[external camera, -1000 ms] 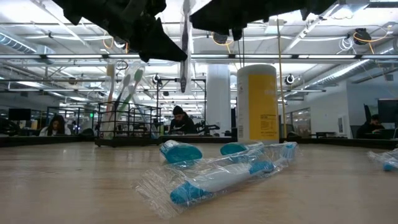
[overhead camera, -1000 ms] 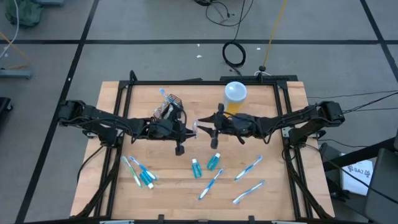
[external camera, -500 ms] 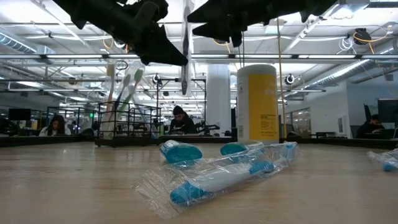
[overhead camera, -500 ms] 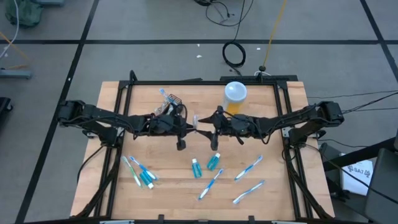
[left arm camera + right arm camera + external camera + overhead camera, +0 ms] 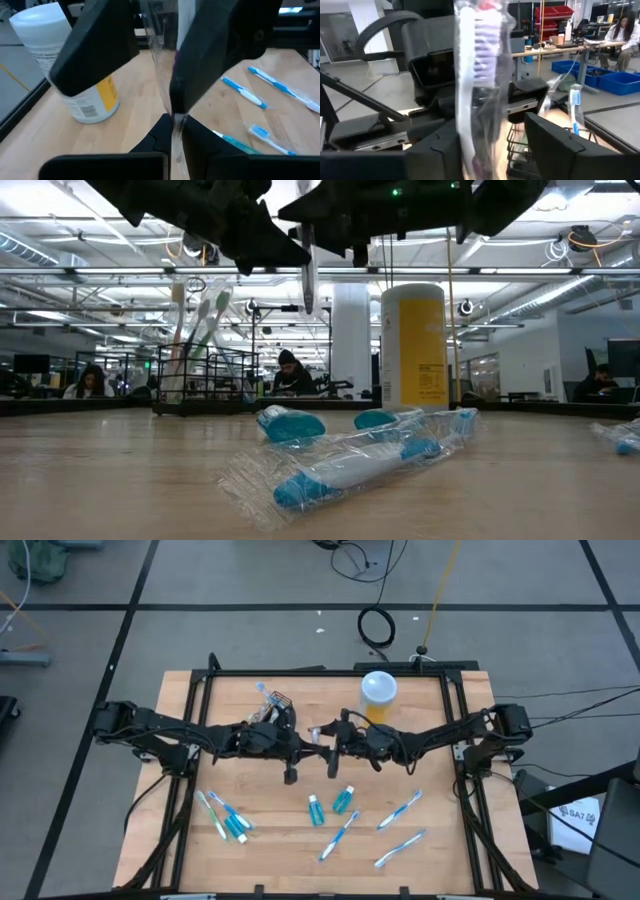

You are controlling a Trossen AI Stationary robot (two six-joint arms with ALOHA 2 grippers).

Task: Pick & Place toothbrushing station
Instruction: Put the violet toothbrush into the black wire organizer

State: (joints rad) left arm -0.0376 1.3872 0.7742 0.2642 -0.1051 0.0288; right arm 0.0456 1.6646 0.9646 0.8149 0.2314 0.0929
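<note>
While 1 wrapped toothbrush (image 5: 316, 735) hangs held, 5 toothbrushes (image 5: 398, 810) lie loose.

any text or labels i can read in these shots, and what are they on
No text reads clearly enough to quote.
Yellow-and-white canister: a printed block on its label, too small to read.
The same canister in the left wrist view: grey print and a barcode, blurred.
White tag beside the table in the high view: dark lettering, too small to make out.
Wrapped toothbrushes and basket: no legible print.
</note>
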